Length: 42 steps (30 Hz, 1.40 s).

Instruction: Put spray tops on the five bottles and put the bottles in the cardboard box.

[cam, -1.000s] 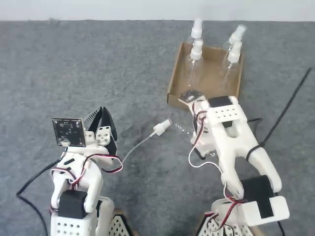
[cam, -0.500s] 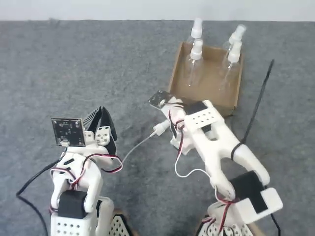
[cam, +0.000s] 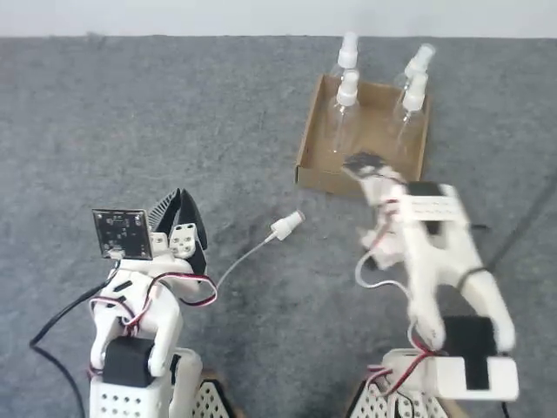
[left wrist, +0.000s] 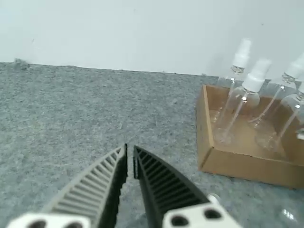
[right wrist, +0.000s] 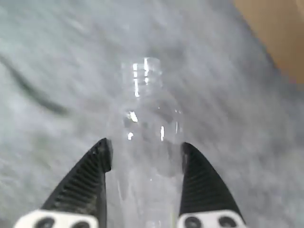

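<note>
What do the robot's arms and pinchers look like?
The left arm and right arm are chunky white plastic with black motor blocks. Thin red, white and black wires loop along them. The left gripper and right gripper each have two black, ribbed, pointed fingers on a white base with screw holes. A dark square circuit board sits on the left arm.

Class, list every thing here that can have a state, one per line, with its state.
Cardboard box: open, holding four bottles.
Four boxed bottles: upright, spray tops on.
Fifth bottle: uncapped, gripped.
Spray top: lying loose, off any bottle.
Left claw: shut, empty.
Right claw: shut on the uncapped bottle.
</note>
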### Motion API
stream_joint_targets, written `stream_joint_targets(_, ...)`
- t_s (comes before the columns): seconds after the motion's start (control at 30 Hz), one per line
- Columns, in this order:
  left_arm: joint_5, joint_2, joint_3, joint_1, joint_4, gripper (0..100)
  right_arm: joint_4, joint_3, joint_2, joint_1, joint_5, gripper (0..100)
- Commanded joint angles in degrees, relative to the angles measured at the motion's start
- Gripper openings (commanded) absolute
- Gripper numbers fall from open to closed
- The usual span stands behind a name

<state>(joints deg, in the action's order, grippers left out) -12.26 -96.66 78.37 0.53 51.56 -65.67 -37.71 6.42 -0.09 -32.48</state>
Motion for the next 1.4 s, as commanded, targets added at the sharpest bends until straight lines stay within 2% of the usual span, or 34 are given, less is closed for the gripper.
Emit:
stream_joint_targets(0.0,6.77,1.85,-1.01,7.74,0.79,1,-0.48,-1.58,6.46,12.53,-7.56,0.6)
stream_joint_targets(0.1,11.34,8.62,-3.74,13.36,1.76,1,-0.48,-1.93,8.66,21.41,-12.66,0.6)
stream_joint_targets(0.27,16.35,28.57,-12.62,18.02,1.76,2,3.30,-1.76,7.16,33.80,-19.78,0.9)
stream_joint_targets(0.43,17.32,50.90,-23.34,22.77,1.32,14,9.80,-1.76,3.30,40.92,-23.56,1.0)
stream_joint_targets(0.5,17.58,59.43,-27.38,23.82,0.53,17,10.95,-1.76,1.54,42.42,-24.97,1.0)
stream_joint_targets(0.67,18.37,78.77,-37.41,23.91,-1.14,15,14.99,-1.76,-1.54,45.58,-26.81,1.0)
stream_joint_targets(0.9,18.11,98.20,-51.21,24.09,-0.88,15,17.27,-1.76,-2.59,47.25,-26.81,1.0)
stream_joint_targets(1.1,18.11,108.04,-56.75,22.86,-1.23,15,17.27,-1.76,-2.59,47.25,-26.90,1.0)
stream_joint_targets(1.37,19.60,113.85,-60.70,19.16,-0.79,15,17.27,-1.93,-2.59,47.16,-26.90,1.0)
